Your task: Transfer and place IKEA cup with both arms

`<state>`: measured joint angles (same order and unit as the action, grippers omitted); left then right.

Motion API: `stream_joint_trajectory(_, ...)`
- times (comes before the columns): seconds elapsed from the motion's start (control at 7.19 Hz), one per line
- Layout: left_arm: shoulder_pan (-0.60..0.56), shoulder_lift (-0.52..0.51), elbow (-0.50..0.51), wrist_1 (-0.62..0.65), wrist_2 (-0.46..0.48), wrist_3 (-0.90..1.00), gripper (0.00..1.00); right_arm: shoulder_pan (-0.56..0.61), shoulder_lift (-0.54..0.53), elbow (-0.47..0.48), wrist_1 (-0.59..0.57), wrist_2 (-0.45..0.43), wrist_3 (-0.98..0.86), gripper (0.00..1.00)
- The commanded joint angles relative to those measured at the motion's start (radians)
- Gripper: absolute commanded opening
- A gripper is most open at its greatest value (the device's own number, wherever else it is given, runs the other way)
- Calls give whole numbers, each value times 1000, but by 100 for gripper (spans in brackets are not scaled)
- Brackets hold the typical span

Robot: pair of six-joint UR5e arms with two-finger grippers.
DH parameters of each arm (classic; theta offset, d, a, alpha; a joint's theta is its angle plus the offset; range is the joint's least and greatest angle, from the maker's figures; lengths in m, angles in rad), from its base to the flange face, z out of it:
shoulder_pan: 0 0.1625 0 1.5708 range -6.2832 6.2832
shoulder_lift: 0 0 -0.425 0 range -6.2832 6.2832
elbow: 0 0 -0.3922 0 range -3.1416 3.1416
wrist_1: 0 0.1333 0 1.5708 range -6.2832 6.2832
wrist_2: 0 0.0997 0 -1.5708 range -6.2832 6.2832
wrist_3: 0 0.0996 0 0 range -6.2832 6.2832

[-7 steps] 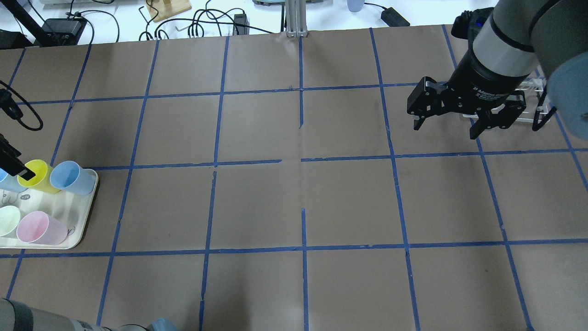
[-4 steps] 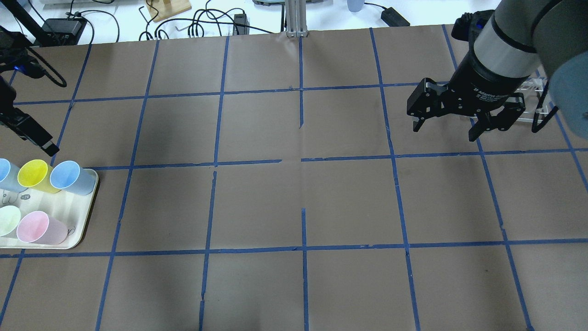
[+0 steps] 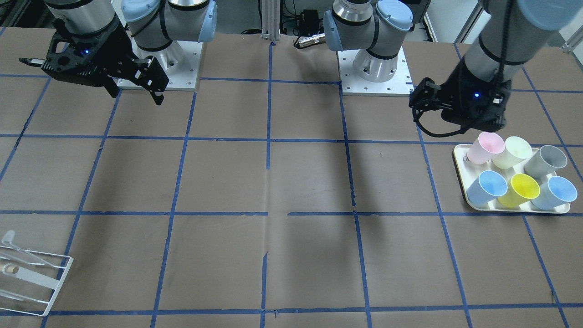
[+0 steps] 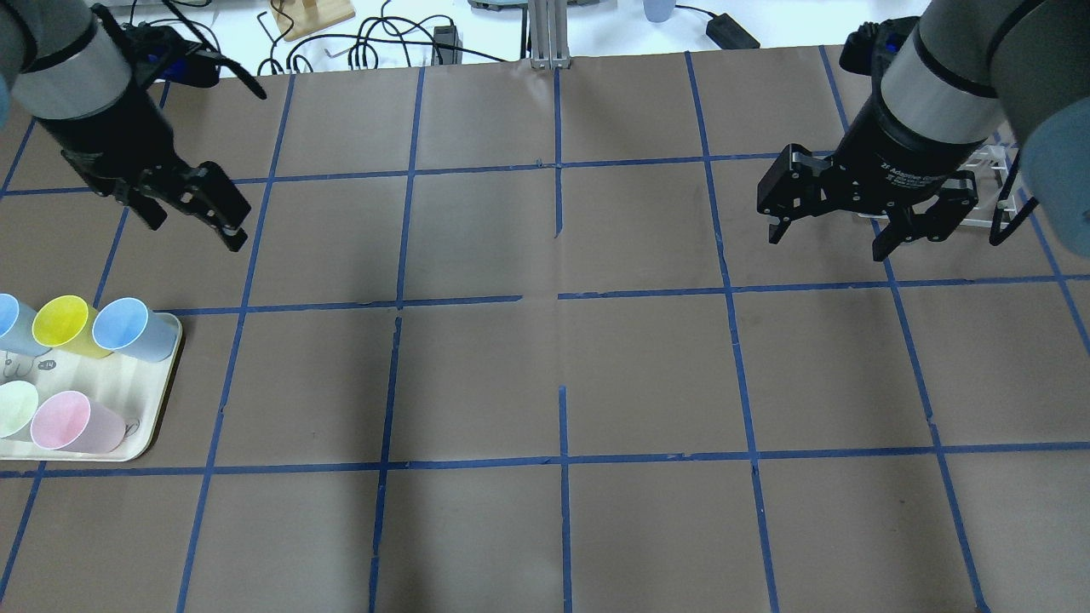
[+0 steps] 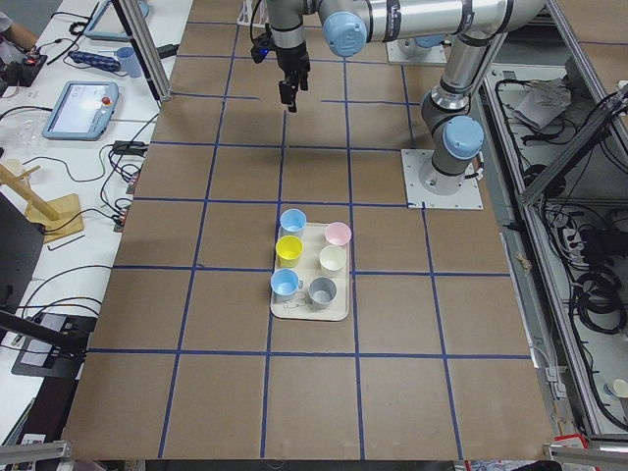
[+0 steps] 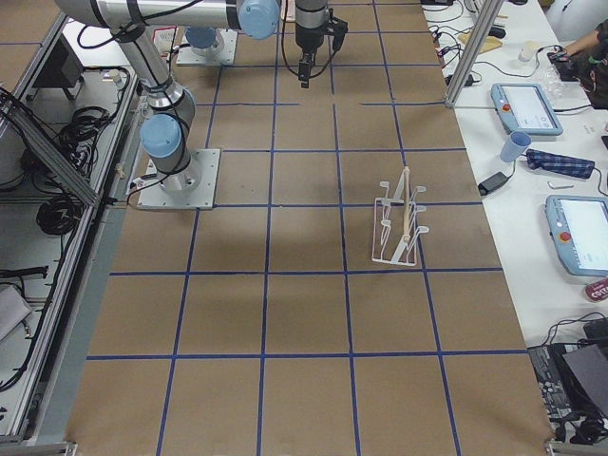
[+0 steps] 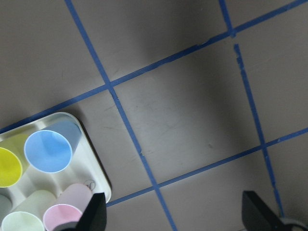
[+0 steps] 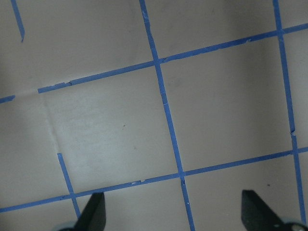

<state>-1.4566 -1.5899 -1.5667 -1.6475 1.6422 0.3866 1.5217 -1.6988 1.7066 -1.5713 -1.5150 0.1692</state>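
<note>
The IKEA cup (image 4: 64, 323) is bright lime-yellow and stands upright in the far row of the cream tray (image 4: 162, 379), between two blue cups. It also shows in the front view (image 3: 524, 187), the left side view (image 5: 288, 248) and the left wrist view (image 7: 6, 166). My left gripper (image 4: 196, 223) is open and empty, in the air to the right of the tray, apart from every cup. My right gripper (image 4: 826, 238) is open and empty above the far right of the table. Both wrist views show fingertips (image 7: 94, 214) (image 8: 94, 214) wide apart.
The tray also holds two blue cups (image 4: 128, 328), a pink cup (image 4: 72, 421), a pale cup (image 4: 15, 407) and a grey cup (image 3: 544, 159). A white wire rack (image 6: 399, 223) stands at the far right, well beyond my right gripper. Cables lie beyond the table's far edge.
My left gripper has moved away from above the yellow cup, up and to the right, still empty. The cups have not moved. My right gripper has barely shifted.
</note>
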Motion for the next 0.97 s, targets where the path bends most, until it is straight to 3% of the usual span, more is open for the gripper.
stream_joint_trajectory(0.0, -152, 1, 4, 8, -4, -354, 93, 0, 1, -1, -7, 1, 1, 100)
stream_joint_trajectory(0.28, -177, 13, 2, 75, -45, -492, 98, 0, 1, 1, -12, -1, 6, 100)
stream_joint_trajectory(0.42, -177, 17, -13, 137, -48, -494, 97, 0, 1, 1, -13, -2, 0, 100)
stream_joint_trajectory(0.83, -171, 21, -21, 153, -53, -480, 100, 0, 1, 1, -12, -4, -2, 100)
